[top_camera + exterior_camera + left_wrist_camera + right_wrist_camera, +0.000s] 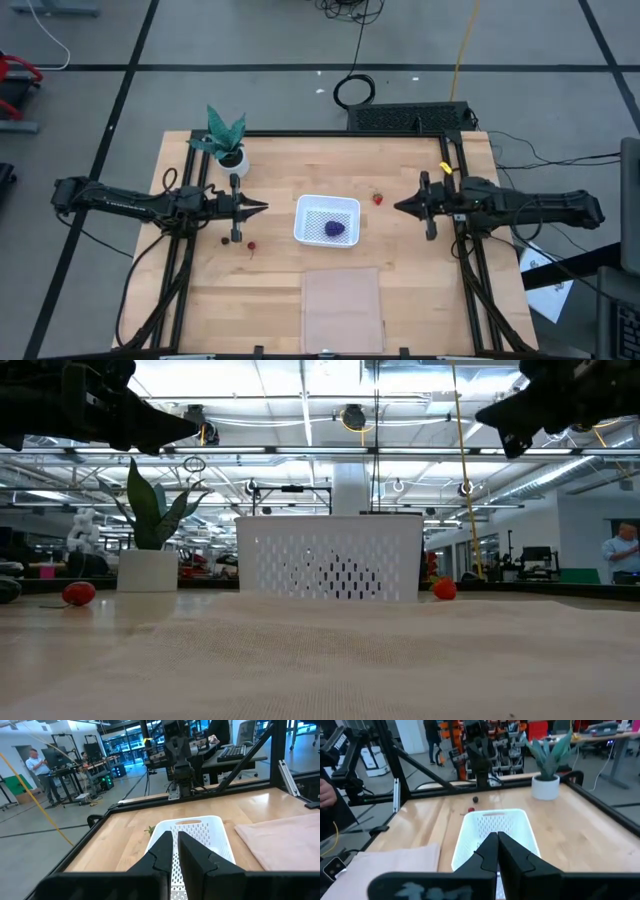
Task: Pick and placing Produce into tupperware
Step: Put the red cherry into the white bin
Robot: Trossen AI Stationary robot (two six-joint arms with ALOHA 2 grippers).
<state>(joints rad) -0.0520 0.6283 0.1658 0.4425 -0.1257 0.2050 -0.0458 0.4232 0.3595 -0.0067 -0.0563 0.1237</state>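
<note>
grapes (pixel 333 229) lay in the tub (pixel 305 236) mid-table. both claws, left (pixel 262 208) and right (pixel 398 206), hung pressed together, holding nothing. three fruits waited: strawberry (pixel 378 199) right of it, cherry (pixel 251 244) and berry (pixel 224 239) left. next, probably open, drop, pinch one.

Light was bright and even, from ceiling strips glaring white in the low view; the cloth (pixel 330 660) in its foreground was blurred, and shadows on the table (pixel 420 270) were faint
</note>
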